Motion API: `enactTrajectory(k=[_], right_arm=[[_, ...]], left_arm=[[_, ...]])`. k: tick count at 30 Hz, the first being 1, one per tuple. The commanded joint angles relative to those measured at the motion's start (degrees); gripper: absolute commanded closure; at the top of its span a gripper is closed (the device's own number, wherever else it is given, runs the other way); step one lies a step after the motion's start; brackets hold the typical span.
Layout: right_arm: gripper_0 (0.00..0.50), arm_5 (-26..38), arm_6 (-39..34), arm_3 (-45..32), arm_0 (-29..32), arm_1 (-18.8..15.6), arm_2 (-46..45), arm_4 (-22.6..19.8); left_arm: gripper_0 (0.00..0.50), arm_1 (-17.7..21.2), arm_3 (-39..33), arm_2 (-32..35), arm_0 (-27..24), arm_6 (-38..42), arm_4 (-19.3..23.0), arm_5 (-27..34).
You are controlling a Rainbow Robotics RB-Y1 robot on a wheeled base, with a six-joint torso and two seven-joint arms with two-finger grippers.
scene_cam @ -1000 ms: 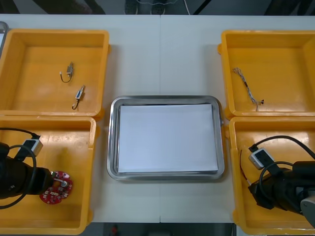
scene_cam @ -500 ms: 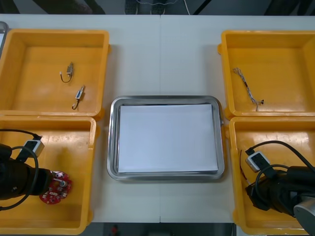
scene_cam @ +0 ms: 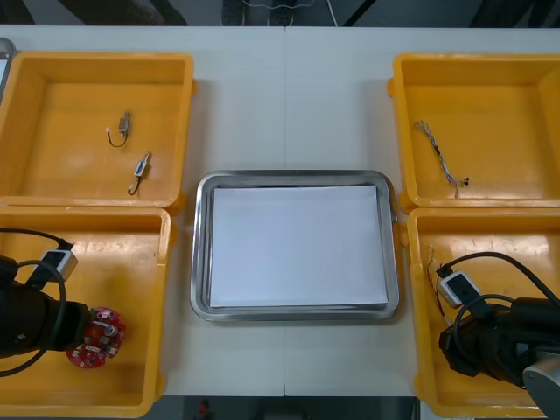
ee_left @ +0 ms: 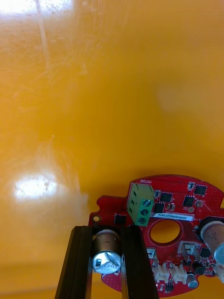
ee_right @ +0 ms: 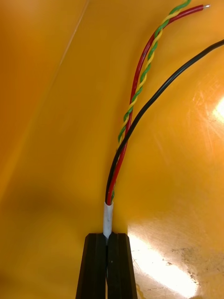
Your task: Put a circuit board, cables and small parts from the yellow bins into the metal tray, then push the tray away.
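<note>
You've got glossy plastic yellow bins (scene_cam: 79,175), a metal tray (scene_cam: 201,254) with polished rim — matt white inside — smooth-sheathed cables (ee_right: 134,88) and a matt red circuit board (ee_left: 186,219).

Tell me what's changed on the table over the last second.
The right pincer, shut on the white tip of the red, yellow-green and black cable bundle, drew back slightly toward the table's near edge. The left pincer, shut on the round red circuit board, dragged it a touch nearer too. The shiny metal tray, small metal parts and twisted blue-and-white cable stayed put.
</note>
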Motion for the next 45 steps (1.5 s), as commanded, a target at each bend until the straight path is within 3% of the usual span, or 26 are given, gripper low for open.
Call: enactTrajectory(k=[1,9,16,20,24,27,36,45], right_arm=[[0.500,-0.5,-1.5,-1.4,2.0,0.0,0.1,-0.6],[0.500,6.6,-1.3,-7.6,1.9,0.0,-5.0,-1.7],[0.500,17.6,-1.6,-15.2,0.5,-0.9,-13.1,-9.7],[0.500,22.8,-2.3,-19.3,0.1,-2.2,-17.6,-12.7],[0.500,25.5,-3.1,-22.0,-0.1,-3.5,-20.6,-13.9],[0.500,27.5,-3.7,-22.9,-0.9,-4.7,-23.9,-17.7],[0.500,34.7,-5.2,-22.8,-6.5,-9.4,-32.5,-29.4],[0.500,40.3,-7.1,-22.5,-12.5,-13.7,-34.3,-35.7]], left_arm=[[0.500,2.2,-6.1,8.1,-0.4,-4.1,4.5,7.9],[0.500,2.4,-9.6,11.7,-7.4,-3.5,7.4,19.0],[0.500,2.4,-11.3,10.6,-17.1,-1.4,8.9,27.5],[0.500,2.3,-11.5,6.4,-23.6,0.1,9.2,31.6],[0.500,2.2,-11.5,1.1,-28.5,3.9,9.2,31.8],[0.500,1.0,-11.5,-4.4,-33.2,8.2,8.5,31.8],[0.500,-4.8,-11.3,-14.8,-42.4,17.4,5.9,31.7],[0.500,-11.8,-6.6,-24.1,-49.6,22.3,1.6,30.0]])
